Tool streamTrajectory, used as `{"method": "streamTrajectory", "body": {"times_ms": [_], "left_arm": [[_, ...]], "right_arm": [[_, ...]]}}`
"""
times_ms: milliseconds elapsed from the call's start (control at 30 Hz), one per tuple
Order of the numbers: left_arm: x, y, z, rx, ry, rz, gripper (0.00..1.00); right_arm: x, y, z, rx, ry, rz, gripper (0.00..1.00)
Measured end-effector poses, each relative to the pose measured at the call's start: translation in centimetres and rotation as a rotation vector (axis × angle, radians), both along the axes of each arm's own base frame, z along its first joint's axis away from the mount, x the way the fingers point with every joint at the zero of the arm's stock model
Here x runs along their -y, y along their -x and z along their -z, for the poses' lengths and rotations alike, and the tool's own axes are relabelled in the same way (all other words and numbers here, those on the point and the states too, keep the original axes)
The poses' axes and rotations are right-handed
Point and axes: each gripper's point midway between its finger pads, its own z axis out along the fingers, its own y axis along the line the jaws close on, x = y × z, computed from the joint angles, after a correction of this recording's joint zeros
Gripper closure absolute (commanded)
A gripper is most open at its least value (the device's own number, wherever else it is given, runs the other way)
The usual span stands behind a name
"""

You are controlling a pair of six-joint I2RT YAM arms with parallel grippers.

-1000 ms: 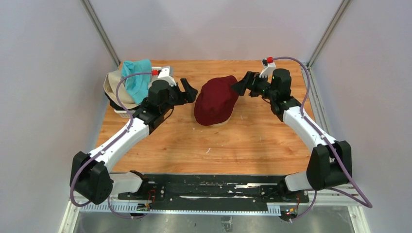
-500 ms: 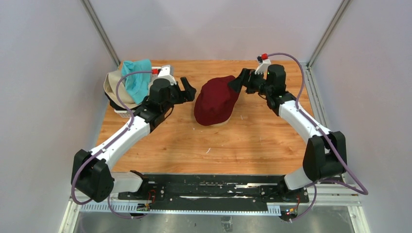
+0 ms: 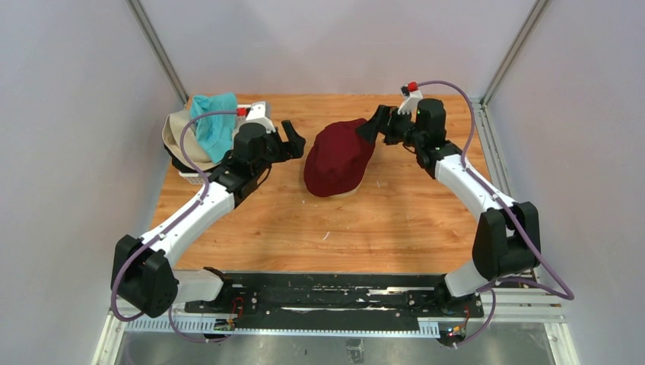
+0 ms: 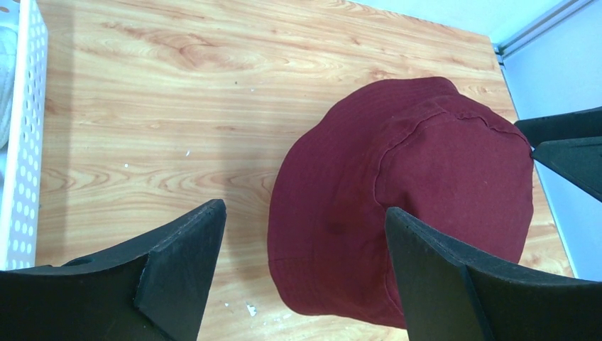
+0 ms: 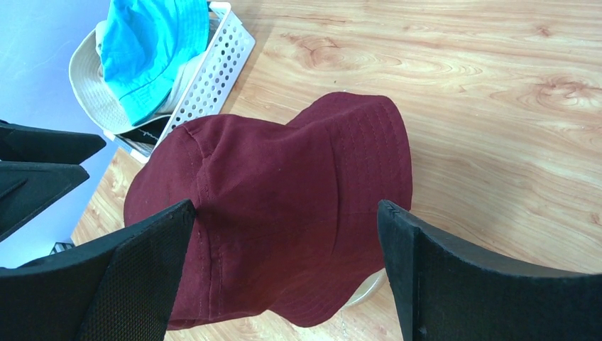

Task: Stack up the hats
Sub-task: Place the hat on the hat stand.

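The left gripper [image 3: 293, 140] has its jaws spread wide and nothing between them. It hangs just left of the maroon hat [image 3: 335, 156], with a strip of bare table [image 3: 395, 220] between its fingers and the brim. Its wrist camera looks down past both dark fingers onto the hat's crown and onto the wood beside it.

The right gripper [image 3: 372, 126] is likewise spread wide and holds nothing. It sits at the hat's far right edge, close above the crown; whether a fingertip touches the fabric cannot be told. From its wrist camera the hat fills the space between the two fingers.

The maroon hat stands near the middle of the table, crown up and leaning, its brim drooping. A pale rounded edge of the stand [image 5: 368, 287] peeks out from under the brim.

At the far left corner is a white perforated basket [image 5: 213, 74]. The teal hat [image 5: 152, 46] lies on top of the beige hat [image 5: 86, 85], both heaped over the basket's rim, well apart from the maroon one.
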Motion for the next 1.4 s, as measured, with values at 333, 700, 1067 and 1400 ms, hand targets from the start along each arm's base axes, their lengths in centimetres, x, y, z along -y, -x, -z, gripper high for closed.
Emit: {"method": "streamTrajectory", "body": {"times_ms": [333, 700, 1067, 1400], "left_arm": [[-0.2, 0.0, -0.1, 0.004, -0.003, -0.012, 0.13], [-0.7, 0.1, -0.7, 0.018, -0.006, -0.032, 0.09], [-2.7, -1.7, 0.8, -0.015, 0.105, -0.078, 0.08], [0.2, -4.2, 8.8, -0.191, 0.396, 0.083, 0.11]], "right_arm": [[-0.1, -0.4, 0.8, -0.018, 0.006, 0.003, 0.01], [0.5, -1.1, 1.1, -0.025, 0.026, 0.047, 0.01], [5.2, -1.7, -0.1, -0.004, -0.115, 0.151, 0.02], [8.3, -0.7, 2.3, -0.06, -0.345, 0.143, 0.07]]}}
